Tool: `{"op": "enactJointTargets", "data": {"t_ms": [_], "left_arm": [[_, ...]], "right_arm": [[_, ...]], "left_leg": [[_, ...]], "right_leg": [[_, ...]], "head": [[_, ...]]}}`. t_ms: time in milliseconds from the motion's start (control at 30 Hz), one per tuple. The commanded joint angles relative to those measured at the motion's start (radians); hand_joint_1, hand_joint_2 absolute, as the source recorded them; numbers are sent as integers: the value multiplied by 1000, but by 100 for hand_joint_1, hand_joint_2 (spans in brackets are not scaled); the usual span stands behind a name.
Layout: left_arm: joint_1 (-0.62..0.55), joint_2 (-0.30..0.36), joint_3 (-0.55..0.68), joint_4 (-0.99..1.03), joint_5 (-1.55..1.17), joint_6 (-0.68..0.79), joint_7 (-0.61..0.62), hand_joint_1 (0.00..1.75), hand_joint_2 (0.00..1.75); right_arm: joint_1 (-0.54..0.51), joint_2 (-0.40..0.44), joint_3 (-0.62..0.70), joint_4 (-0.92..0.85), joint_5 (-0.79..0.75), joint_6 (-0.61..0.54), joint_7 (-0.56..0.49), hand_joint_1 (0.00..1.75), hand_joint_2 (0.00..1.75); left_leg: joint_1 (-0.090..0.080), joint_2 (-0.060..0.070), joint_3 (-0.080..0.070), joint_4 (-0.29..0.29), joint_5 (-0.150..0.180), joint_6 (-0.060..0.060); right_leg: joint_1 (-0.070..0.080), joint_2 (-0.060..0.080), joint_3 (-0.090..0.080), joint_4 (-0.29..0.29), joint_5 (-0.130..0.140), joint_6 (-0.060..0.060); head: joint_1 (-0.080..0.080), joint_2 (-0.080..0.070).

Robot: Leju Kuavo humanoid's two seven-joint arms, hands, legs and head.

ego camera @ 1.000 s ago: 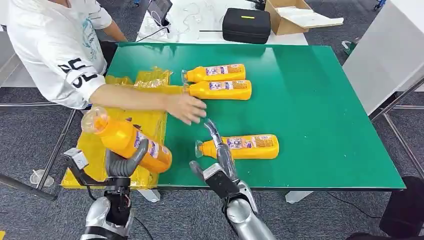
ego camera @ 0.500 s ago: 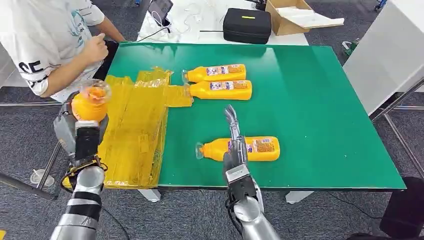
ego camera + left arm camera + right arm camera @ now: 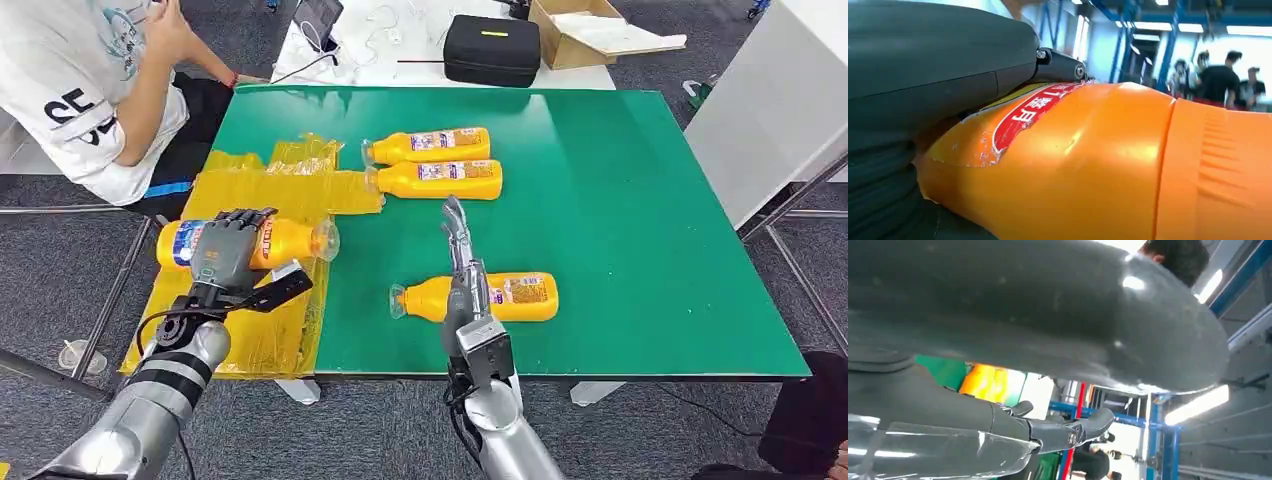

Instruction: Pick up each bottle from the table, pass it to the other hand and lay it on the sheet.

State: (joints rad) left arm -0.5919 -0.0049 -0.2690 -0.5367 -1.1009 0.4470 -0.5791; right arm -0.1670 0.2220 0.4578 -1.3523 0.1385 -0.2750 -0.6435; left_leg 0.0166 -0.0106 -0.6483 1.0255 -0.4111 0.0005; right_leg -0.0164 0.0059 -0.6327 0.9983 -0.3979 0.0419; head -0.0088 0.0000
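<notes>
Green surface [image 3: 620, 230] took up most of the shot, with a yellow sheet [image 3: 285, 320] lying flat on its left end and a person [image 3: 90, 90] sitting at the far corner. Left hand [image 3: 228, 255] gripped one bottle [image 3: 290, 243] sideways right over the sheet, so I'd say that one was nearly laid down. Right hand [image 3: 462, 262] was empty, fingers straight, over the nearest bottle [image 3: 500, 297]. Two more bottles [image 3: 435, 163] were untouched farther back.

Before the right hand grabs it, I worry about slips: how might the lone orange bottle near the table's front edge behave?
The orange bottle lies on its side, so a nudge could roll it. Its plastic looks glossy, perhaps slippery. The right hand hovers over it.
</notes>
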Motion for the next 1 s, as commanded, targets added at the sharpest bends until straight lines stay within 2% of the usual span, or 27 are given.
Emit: {"op": "enactJointTargets", "data": {"t_ms": [33, 167, 200, 233, 333, 367, 400, 533, 700, 733, 767, 800, 833, 867, 967, 1000], "left_arm": [[-72, 38, -73, 162, 21, -91, -19, 175, 175], [-47, 43, -41, 156, 73, -178, -50, 175, 175], [-44, 47, -44, 154, 70, -177, -49, 175, 175], [-43, 49, -44, 154, 71, -176, -50, 175, 175], [-35, 52, -42, 158, 79, -211, -55, 175, 175], [-32, 54, -42, 159, 79, -210, -55, 175, 175], [-30, 54, -43, 159, 78, -209, -54, 175, 175], [-30, 54, -43, 159, 78, -209, -54, 175, 175], [-21, 63, -97, 175, 29, -259, -27, 175, 175], [-21, 63, -97, 175, 29, -259, -27, 175, 175], [-16, 62, -98, 178, 28, -257, -26, 168, 175], [-16, 59, -103, 187, 30, -287, -28, 63, 175], [-13, 65, -125, 187, 12, -295, -25, 12, 175], [-15, 68, -140, 192, -1, -305, -20, 0, 175], [-14, 72, -146, 201, 13, -369, -21, 0, 175], [-13, 77, -156, 200, 8, -377, -23, 0, 175]], "right_arm": [[-53, -1, 25, 95, -8, 18, 9, 0, 0], [-55, 4, 26, 111, -10, 34, 17, 0, 0], [-55, 5, 26, 115, -10, 36, 18, 0, 0], [-55, 6, 26, 117, -10, 36, 18, 0, 0], [-56, 10, 23, 132, -16, 46, 21, 0, 0], [-55, 10, 23, 132, -16, 46, 21, 0, 0], [-55, 10, 23, 133, -16, 46, 21, 0, 0], [-55, 10, 23, 133, -16, 46, 21, 0, 0], [-57, 17, 15, 153, -22, 63, 25, 0, 0], [-57, 17, 15, 153, -22, 63, 25, 0, 0], [-56, 15, 15, 155, -22, 63, 25, 0, 0], [-58, 17, 13, 162, -23, 66, 25, 0, 0], [-58, 18, 9, 167, -24, 70, 26, 0, 0], [-58, 19, 7, 170, -23, 72, 26, 0, 0], [-61, 24, -3, 189, -30, 80, 31, 0, 0], [-63, 25, -4, 194, -30, 83, 31, 0, 175]], "left_leg": [[1, 3, 5, 0, -2, 1], [0, 2, 3, 0, -1, 1], [1, 4, 9, -1, -3, 1], [0, 3, 4, 0, -1, 1], [1, 3, 4, 0, -2, 1], [1, 4, 9, -1, -3, 1], [0, 1, 2, -1, -1, 0], [1, 2, 5, 0, -2, 1], [0, 2, 2, -1, -1, 0], [1, 2, 5, -1, -2, 1], [0, 2, 4, -1, -1, 1], [0, 1, 3, -1, -1, 0], [0, 2, 5, -1, -1, 1], [0, 2, 4, -1, -1, 1], [0, 2, 4, -1, -1, 1], [1, 3, 6, -1, -2, 1]], "right_leg": [[1, 2, 5, -1, -1, -2], [1, 1, 3, -1, 0, -1], [2, 2, 8, -2, -1, -3], [1, 2, 4, -1, 0, -2], [1, 2, 4, -1, -1, -2], [2, 2, 9, -2, -2, -3], [0, 1, 2, -1, 0, -1], [1, 1, 5, -1, -1, -2], [0, 1, 2, -1, 0, -1], [1, 2, 5, -1, -1, -2], [1, 1, 4, -1, 0, -2], [0, 1, 3, -1, 0, -1], [1, 2, 5, -1, -1, -2], [1, 1, 4, -1, 0, -2], [1, 1, 4, -1, 0, -1], [1, 2, 6, -2, -1, -2]], "head": [[0, 0], [0, 0], [0, 0], [0, 0], [0, 0], [0, 0], [0, 0], [0, 0], [0, 0], [0, 0], [0, 0], [0, 0], [0, 0], [0, 0], [0, 0], [0, 0]]}}
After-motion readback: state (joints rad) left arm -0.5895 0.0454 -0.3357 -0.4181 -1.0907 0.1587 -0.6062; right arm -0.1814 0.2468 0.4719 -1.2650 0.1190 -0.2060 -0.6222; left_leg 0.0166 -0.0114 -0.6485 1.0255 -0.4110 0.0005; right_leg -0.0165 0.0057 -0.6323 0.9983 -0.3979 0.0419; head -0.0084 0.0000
